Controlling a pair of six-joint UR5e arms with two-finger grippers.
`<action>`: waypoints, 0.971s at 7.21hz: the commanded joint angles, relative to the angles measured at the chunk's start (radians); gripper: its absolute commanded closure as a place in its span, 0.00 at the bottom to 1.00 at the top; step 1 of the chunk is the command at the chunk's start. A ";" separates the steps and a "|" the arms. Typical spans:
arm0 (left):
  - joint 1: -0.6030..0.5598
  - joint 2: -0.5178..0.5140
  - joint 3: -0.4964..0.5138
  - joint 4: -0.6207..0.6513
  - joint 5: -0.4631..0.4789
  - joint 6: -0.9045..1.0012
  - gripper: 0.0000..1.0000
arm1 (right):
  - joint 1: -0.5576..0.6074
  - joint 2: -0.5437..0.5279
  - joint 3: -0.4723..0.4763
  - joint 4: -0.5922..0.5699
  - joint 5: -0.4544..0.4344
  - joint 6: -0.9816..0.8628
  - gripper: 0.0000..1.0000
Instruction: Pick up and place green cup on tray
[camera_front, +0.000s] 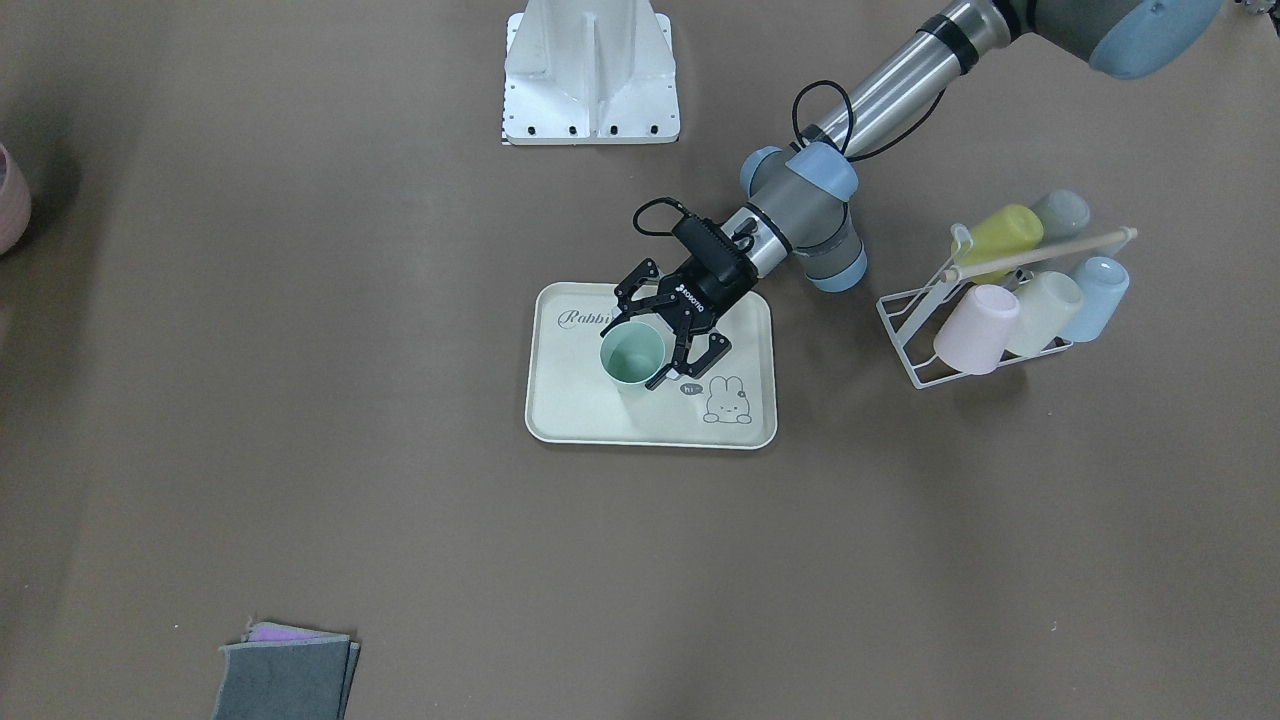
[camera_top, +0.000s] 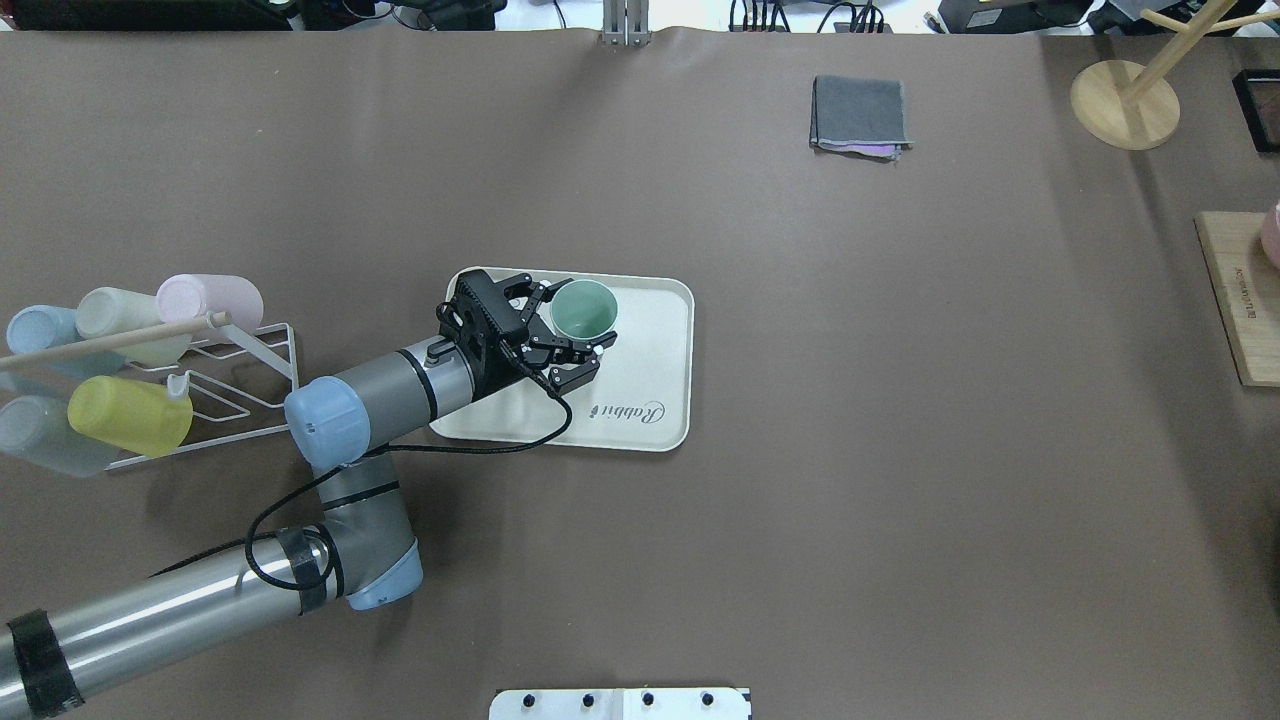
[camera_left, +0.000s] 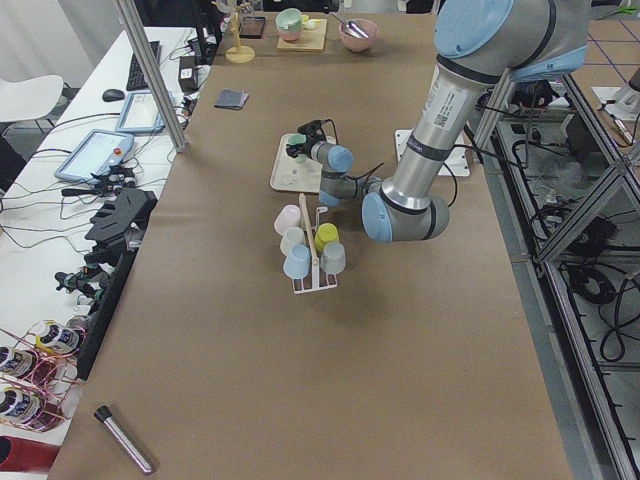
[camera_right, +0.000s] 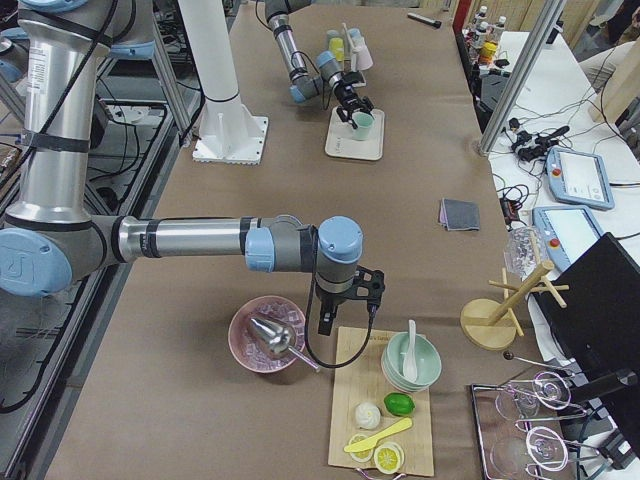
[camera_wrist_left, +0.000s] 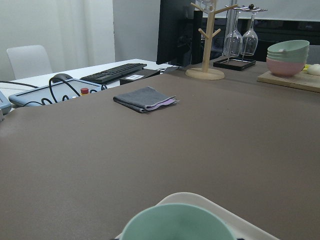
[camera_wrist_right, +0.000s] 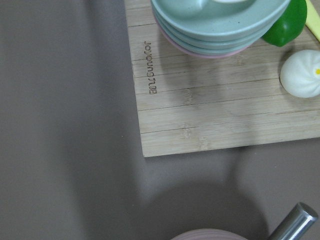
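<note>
The green cup (camera_front: 632, 355) stands upright on the cream "Rabbit" tray (camera_front: 580, 412), on the tray's half toward the operators. My left gripper (camera_front: 640, 345) is around it, with its fingers opening on either side of the cup. The same shows in the overhead view: the left gripper (camera_top: 583, 315) is around the cup (camera_top: 583, 308) on the tray (camera_top: 655, 345). The cup's rim (camera_wrist_left: 177, 222) fills the bottom of the left wrist view. My right gripper (camera_right: 345, 318) hangs far off beside a pink bowl (camera_right: 267, 335); it is open.
A white wire rack (camera_top: 240, 385) holding several pastel cups lies to the left of the tray. A folded grey cloth (camera_top: 860, 115) lies at the far side. A wooden board (camera_top: 1235, 300) and a wooden stand (camera_top: 1125, 100) are at the right end.
</note>
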 joint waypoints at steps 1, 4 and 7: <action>-0.001 0.002 -0.002 -0.001 -0.001 0.011 0.02 | 0.000 0.002 0.000 0.000 0.003 0.001 0.00; -0.008 0.008 -0.095 0.007 -0.002 0.004 0.02 | 0.000 0.001 -0.001 0.000 0.003 -0.001 0.00; -0.062 -0.006 -0.288 0.153 0.001 -0.028 0.02 | 0.000 0.001 -0.001 0.000 0.003 -0.002 0.00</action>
